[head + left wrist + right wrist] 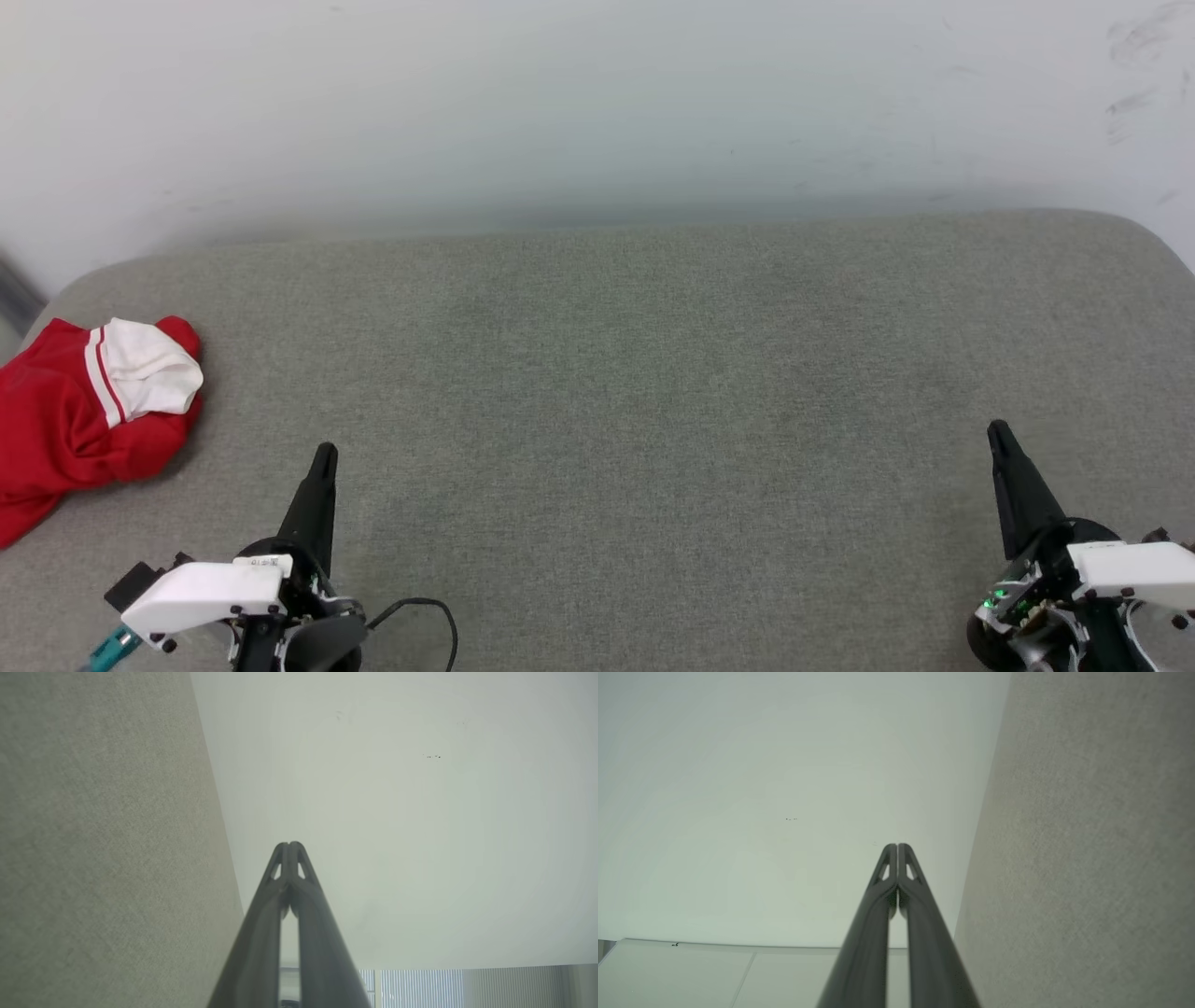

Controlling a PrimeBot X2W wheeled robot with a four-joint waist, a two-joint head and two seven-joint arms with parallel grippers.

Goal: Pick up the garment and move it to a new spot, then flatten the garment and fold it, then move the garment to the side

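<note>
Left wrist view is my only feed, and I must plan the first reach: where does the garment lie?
Observer: The garment lies crumpled at the far left of the grey padded surface in the head view, partly cut off by the picture's edge.
Operator: Is my left pincer touching it?
Observer: No. The left pincer is apart from it; the garment lies to its left and a little farther ahead.
Operator: And the other arm?
Observer: The right pincer is over the near right of the surface, shut and holding nothing.
</note>
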